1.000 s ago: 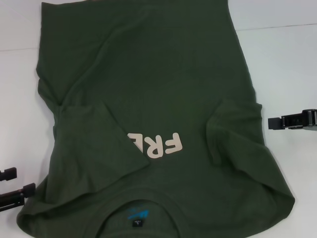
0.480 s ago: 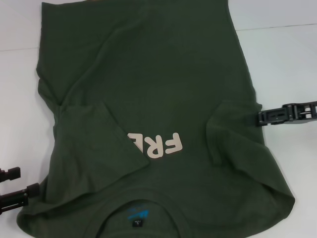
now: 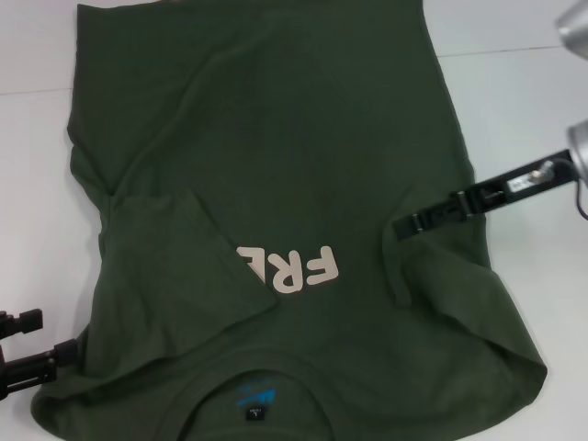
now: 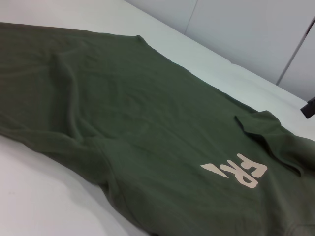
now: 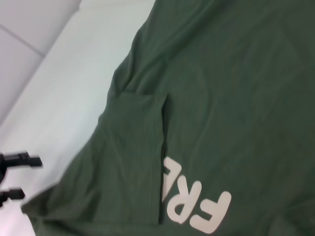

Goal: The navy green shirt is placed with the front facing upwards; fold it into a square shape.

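Head view: right pincer (image 3: 404,223) over navy green shirt (image 3: 276,165), arm slanted.

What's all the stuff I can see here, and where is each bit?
navy green shirt: one, dark olive green, spread front up over most of the table, both sleeves folded inward, collar at the near edge.
FREE! letters: one print, pale pink, on the chest, partly covered by the folded sleeve on the robot's left.
collar print: one, blue, inside the collar.
table: one, white, under the shirt.
left gripper: one, black, beside the shirt's near corner on the robot's left, open.
right gripper: one, black, over the folded sleeve on the robot's right.
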Available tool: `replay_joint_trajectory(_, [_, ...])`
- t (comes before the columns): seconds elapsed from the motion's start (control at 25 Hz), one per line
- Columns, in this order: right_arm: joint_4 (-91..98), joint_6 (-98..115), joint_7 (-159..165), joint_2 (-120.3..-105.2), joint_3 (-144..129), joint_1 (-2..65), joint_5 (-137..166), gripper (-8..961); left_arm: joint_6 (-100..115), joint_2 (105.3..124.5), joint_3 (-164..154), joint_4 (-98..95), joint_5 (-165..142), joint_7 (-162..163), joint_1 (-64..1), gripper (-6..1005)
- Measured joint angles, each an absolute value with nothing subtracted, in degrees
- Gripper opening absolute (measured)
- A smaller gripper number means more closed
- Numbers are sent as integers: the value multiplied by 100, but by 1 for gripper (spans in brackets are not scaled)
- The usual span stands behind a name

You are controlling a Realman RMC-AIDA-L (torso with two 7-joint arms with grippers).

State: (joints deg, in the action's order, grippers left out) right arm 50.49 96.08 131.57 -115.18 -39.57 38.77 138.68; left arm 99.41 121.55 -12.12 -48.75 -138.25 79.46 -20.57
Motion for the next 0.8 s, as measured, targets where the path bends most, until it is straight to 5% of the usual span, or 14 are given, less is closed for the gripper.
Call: replay_joint_trajectory(0.8, [5302, 9286, 13665, -11656, -5445, 4681, 14718, 696, 9918, 12164, -1222, -4735, -13825, 7936, -2070, 814])
